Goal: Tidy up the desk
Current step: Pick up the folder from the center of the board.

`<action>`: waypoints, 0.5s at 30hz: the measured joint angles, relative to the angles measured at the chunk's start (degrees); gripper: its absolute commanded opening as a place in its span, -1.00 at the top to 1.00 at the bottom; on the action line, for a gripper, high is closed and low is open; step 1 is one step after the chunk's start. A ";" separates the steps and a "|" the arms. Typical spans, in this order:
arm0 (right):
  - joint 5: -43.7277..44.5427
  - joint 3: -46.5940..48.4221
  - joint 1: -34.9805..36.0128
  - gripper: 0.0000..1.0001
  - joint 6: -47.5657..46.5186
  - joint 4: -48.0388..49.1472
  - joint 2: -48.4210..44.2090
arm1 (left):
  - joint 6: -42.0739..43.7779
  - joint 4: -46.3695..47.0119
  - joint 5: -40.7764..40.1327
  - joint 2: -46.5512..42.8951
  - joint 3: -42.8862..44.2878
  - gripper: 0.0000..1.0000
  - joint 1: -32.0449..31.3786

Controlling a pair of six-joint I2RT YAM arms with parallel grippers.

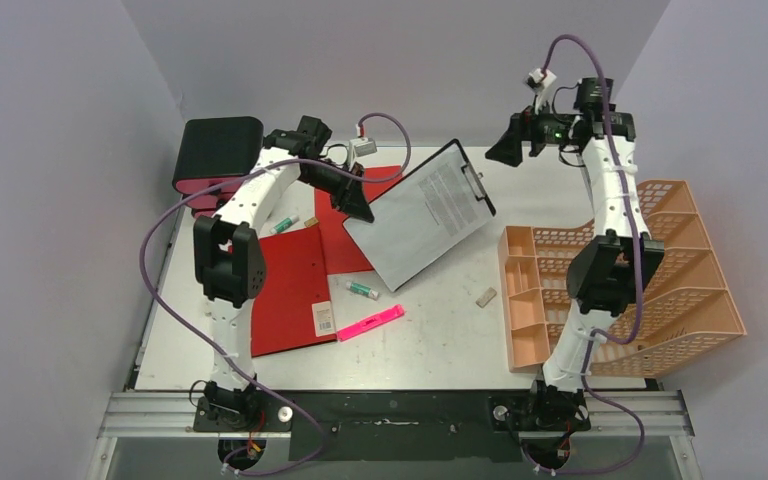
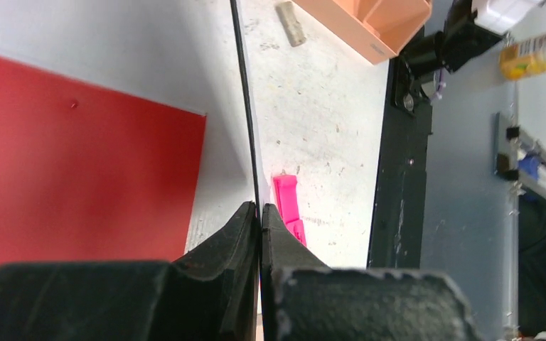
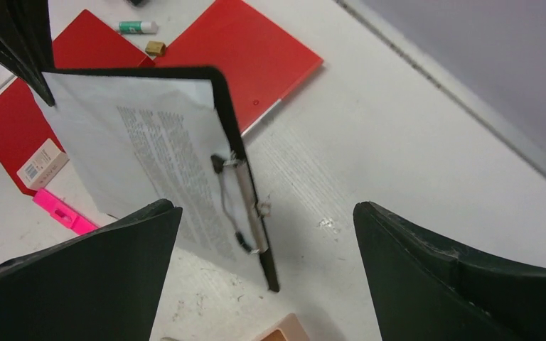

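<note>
I have the left tool (image 2: 261, 213) clamped on the clipboard (image 1: 425, 215) corner, tilting it up off the bench (image 1: 440, 340) under both arms, probably for the orange rack (image 1: 660, 280) at right; right tool (image 3: 266, 207) gapes empty.

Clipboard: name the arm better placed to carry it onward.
Right. The left gripper is shut on the clipboard's raised corner; the right gripper hangs open above the desk, holding nothing.
</note>
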 measured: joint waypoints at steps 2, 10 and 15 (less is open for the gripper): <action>-1.05 -0.52 -0.92 -0.98 -1.40 0.04 -3.26 | 2.82 -1.84 0.07 -1.79 -0.04 1.00 -0.76; -5.60 -6.51 -0.83 -0.95 -17.75 -9.20 -10.03 | 12.15 -7.89 0.09 -8.92 -2.47 1.00 -3.06; -7.85 -10.01 -1.18 -0.94 -30.56 -20.92 -10.29 | 12.17 -6.99 0.63 -12.46 -5.31 1.00 -3.06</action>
